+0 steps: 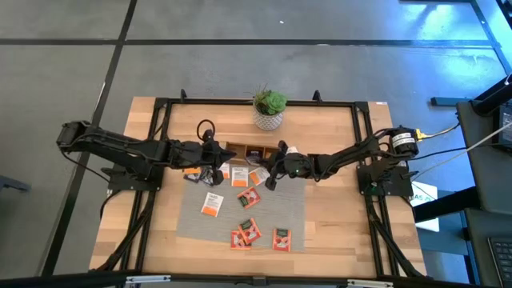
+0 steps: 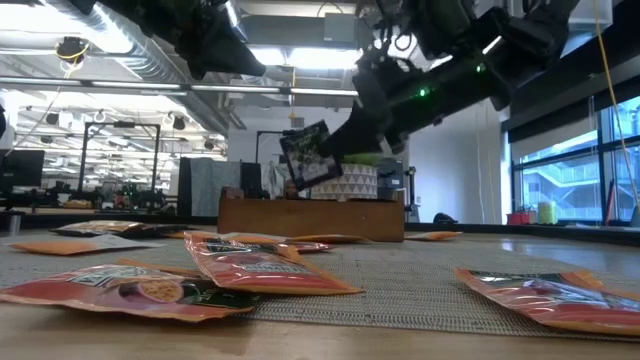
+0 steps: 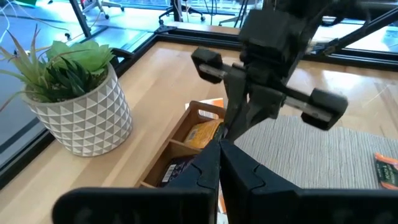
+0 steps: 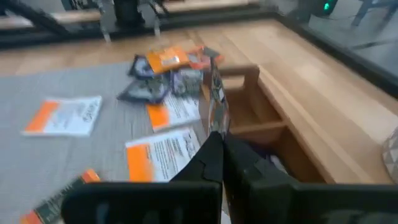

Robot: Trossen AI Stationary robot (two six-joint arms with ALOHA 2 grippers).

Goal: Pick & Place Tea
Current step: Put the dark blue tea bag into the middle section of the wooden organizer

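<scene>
One dark tea packet (image 2: 305, 155) hangs upright, clamped in our right fingers (image 1: 273, 178) just above the wooden tray (image 1: 244, 151); left fingers (image 1: 210, 156) clenched empty, beside the tray.

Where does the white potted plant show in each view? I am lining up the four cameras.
High view: potted plant at the table's far edge, centre.
Low view: its pot behind the wooden tray, partly hidden by the right arm.
Left wrist view: large, beside the tray.
Right wrist view: only a pot edge.
Shared landmark: the wooden tray.
</scene>
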